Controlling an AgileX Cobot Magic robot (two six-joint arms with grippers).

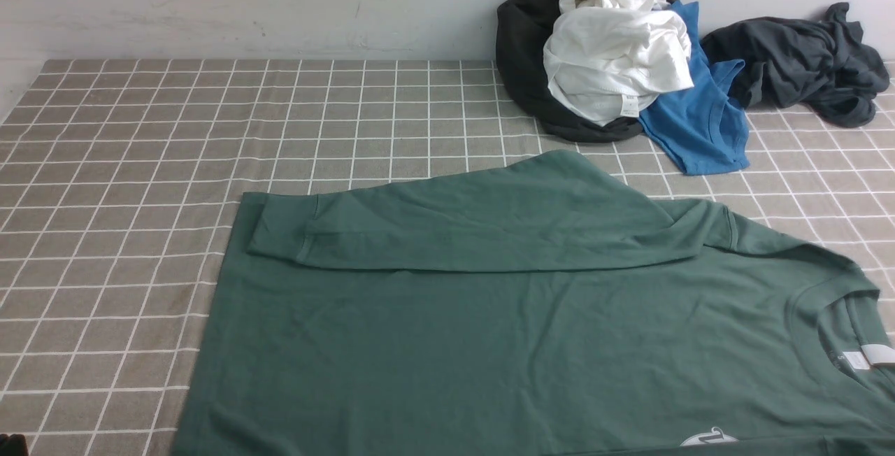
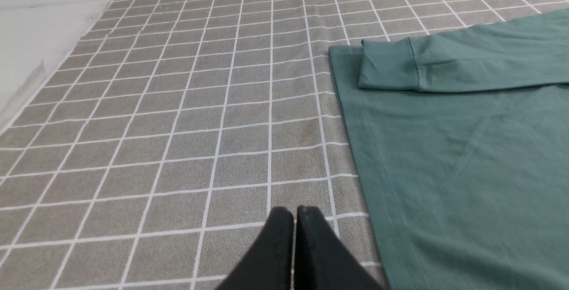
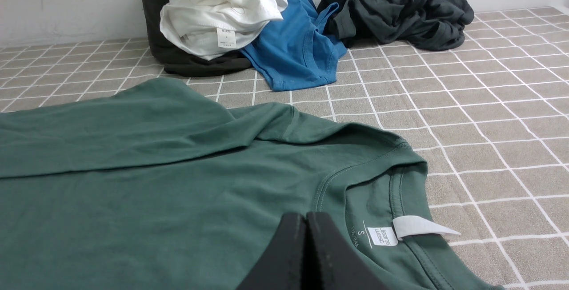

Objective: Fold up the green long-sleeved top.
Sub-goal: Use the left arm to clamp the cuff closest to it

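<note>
The green long-sleeved top (image 1: 489, 344) lies flat on the checked cloth, neck to the right, hem to the left. One sleeve (image 1: 447, 225) is folded across its upper body, cuff near the hem. The collar with its white label (image 3: 418, 227) shows in the right wrist view. My left gripper (image 2: 294, 212) is shut and empty, over bare cloth just beside the top's hem edge (image 2: 355, 147). My right gripper (image 3: 306, 217) is shut with nothing in it, above the chest just short of the collar. Neither gripper shows in the front view.
A heap of clothes sits at the back right against the wall: a white garment (image 1: 615, 57) on a black one (image 1: 524, 50), a bright blue tee (image 1: 699, 120) and a dark grey garment (image 1: 804, 61). The checked tablecloth (image 1: 140, 162) stretches left.
</note>
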